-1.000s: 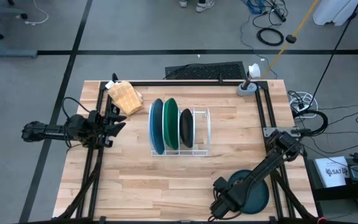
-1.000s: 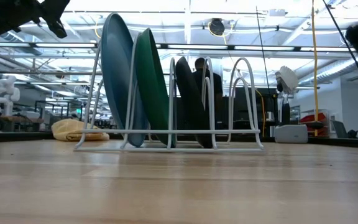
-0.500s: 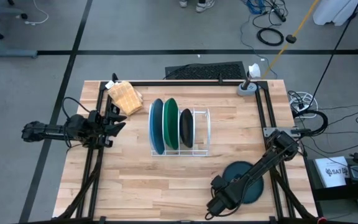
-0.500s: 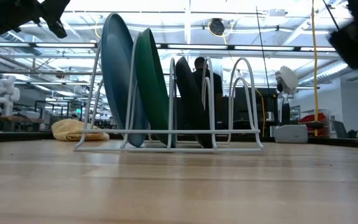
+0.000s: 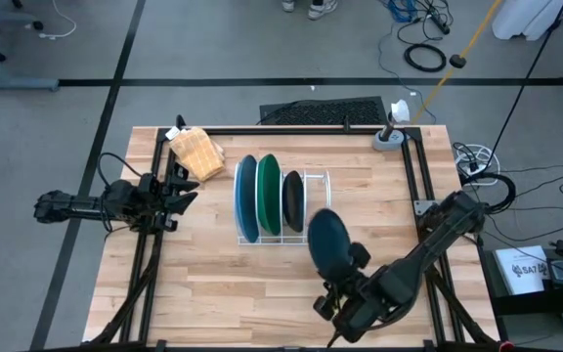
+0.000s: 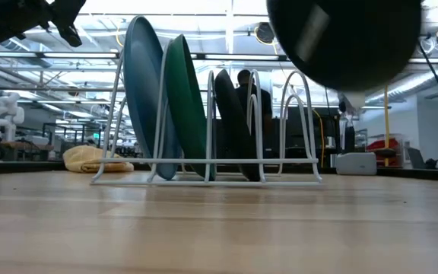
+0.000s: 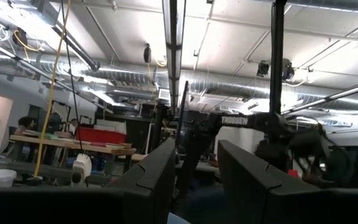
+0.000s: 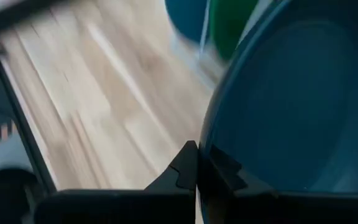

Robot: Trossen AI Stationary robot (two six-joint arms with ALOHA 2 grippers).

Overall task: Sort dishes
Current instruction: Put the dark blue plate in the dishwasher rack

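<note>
A white wire rack [image 5: 317, 209] stands mid-table. In it, on edge, are the light blue plate [image 5: 247, 198], the green plate [image 5: 269, 194] and the black plate [image 5: 292, 200]. The dark teal plate [image 5: 327, 241] hangs in the air just near-right of the rack, with my right gripper [image 5: 345, 276] shut on it. It fills the top of the low view as a dark disc [image 6: 344, 42]. My left gripper [image 5: 186, 191] waits open at the table's left edge. My right gripper pinches the teal plate's rim [image 8: 202, 144] between its two fingers, one finger on each face. The fingers come from the table's near-right side, slanting down. The plate is lifted clear of the table and tipped up toward standing on edge.
A tan folded cloth [image 5: 195, 152] lies at the far left corner. The rack's empty wire slots [image 6: 295, 114] are on its right side. Bare wood lies along the near and right parts of the table [image 5: 233, 293]. A black frame runs along the table's edges.
My right gripper has lifted the dark teal plate off the table's near-right corner and carried it up and toward the rack, leftward and farther. The plate has tipped from lying flat to nearly on edge.
</note>
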